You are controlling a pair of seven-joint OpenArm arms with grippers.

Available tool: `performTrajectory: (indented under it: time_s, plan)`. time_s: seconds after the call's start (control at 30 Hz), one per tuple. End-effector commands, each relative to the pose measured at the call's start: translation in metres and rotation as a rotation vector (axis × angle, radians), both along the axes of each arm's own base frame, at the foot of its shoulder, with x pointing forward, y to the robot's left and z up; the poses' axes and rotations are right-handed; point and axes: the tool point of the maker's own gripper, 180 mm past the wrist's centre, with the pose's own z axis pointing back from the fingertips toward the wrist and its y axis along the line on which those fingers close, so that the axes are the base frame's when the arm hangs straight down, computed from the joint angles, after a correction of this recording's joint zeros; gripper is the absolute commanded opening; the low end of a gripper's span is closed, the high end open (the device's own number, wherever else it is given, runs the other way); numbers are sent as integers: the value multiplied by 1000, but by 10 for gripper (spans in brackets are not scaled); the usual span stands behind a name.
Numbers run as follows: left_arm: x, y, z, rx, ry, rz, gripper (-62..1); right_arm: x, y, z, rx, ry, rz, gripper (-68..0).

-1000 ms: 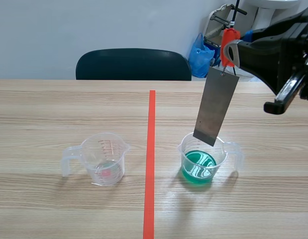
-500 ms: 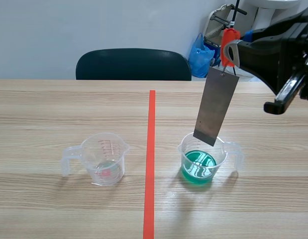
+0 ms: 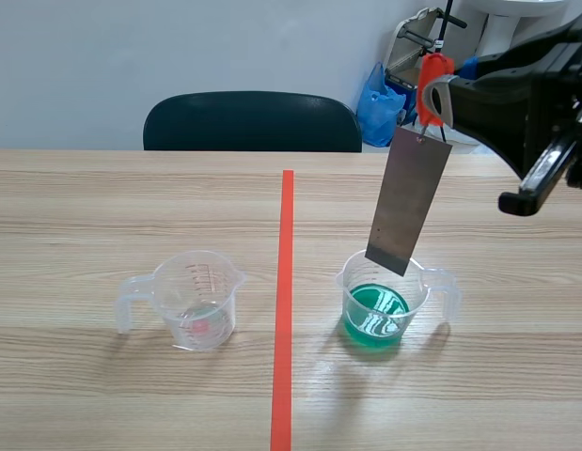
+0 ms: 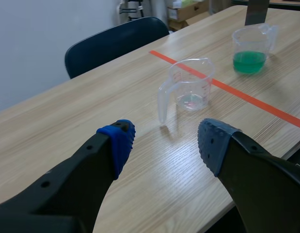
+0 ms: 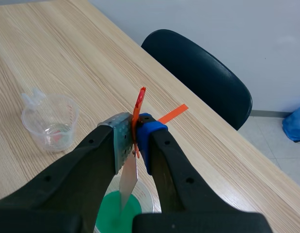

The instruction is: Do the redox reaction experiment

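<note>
While our right claw point(image 5: 135, 141) pinches the orange clip point(image 3: 433, 80), metal plate point(image 3: 408, 202) hanging over the green beaker point(image 3: 419, 291), our left claw point(image 4: 166, 141) partly open, empty.

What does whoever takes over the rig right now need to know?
Left pincer: open, empty, the clear cup ahead of it.
Right pincer: shut on the red clip; the metal plate hangs from it, tilted, lower end over the green-liquid cup.
Done: plate picked up and brought above the cup.
To do: lower it into the green liquid; it seems not yet dipped.
</note>
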Motion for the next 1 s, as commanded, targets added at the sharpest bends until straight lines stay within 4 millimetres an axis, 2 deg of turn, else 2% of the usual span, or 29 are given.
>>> performTrajectory:
  time_s: [0.0, 0.1, 0.13, 0.37, 0.5, 0.77, 0.97]
  plan:
    - [13, -8, -5, -1, 6, -53, -374, -1, 2, 12, 13, -38, 10, -669]
    - [34, -25, -22, 26, 54, -165, -496, -1, 2, 12, 13, -38, 10, -669]
    - [42, -31, -25, 22, 62, -198, -518, -1, 2, 12, 13, -38, 10, -669]
    - [106, -72, -35, -38, 72, -284, -581, -1, 2, 12, 13, -38, 10, -669]
    - [134, -103, -34, -104, 64, -316, -582, -1, 2, 12, 13, -38, 10, -669]
    - [163, -185, -47, -110, 111, -474, -582, -1, 2, 12, 13, -38, 10, -669]
    - [182, -235, -37, -179, 111, -515, -582, -1, 2, 12, 13, -38, 10, -669]
